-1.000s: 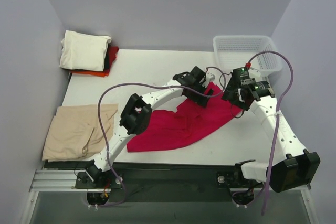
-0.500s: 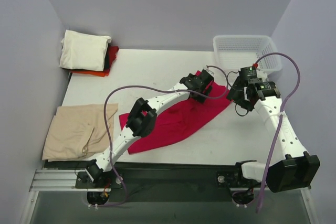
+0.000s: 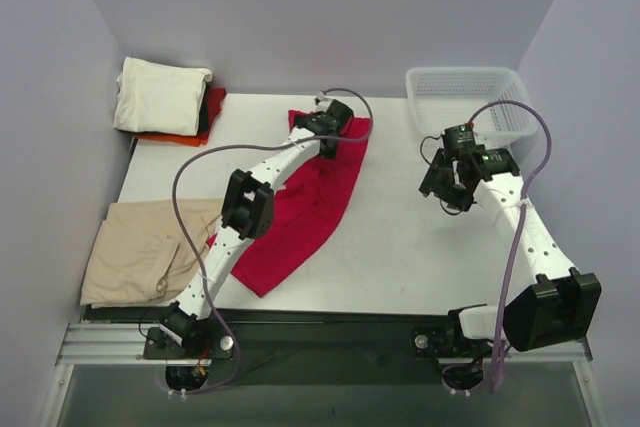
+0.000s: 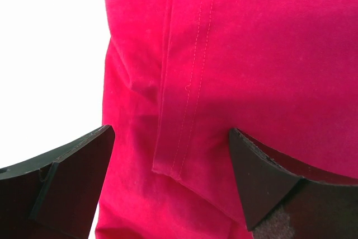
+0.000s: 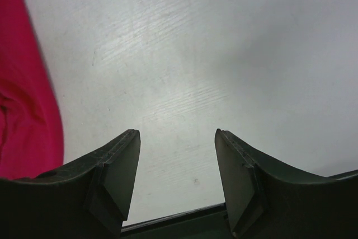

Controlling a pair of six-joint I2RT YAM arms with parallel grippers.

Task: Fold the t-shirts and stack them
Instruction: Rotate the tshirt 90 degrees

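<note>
The crimson-red t-shirt (image 3: 300, 207) lies in a long diagonal strip from the far middle of the table to the near left-centre. My left gripper (image 3: 330, 129) is over its far end. In the left wrist view the gripper (image 4: 170, 132) is open, with a stitched hem of the shirt (image 4: 251, 54) lying between and below the jaws. My right gripper (image 3: 443, 185) hovers over bare table right of the shirt. It is open and empty in the right wrist view (image 5: 177, 132), where the shirt's edge (image 5: 22, 110) shows at the left.
A folded cream-white shirt (image 3: 160, 95) sits on an orange-red one (image 3: 175, 137) at the far left corner. A tan-beige shirt (image 3: 150, 252) lies loosely spread at the near left edge. A white lattice basket (image 3: 465, 97) stands at the far right.
My left gripper has carried the shirt's end from centre-right to the far middle, pulling the shirt into a strip away from the right gripper. The right gripper has barely moved.
</note>
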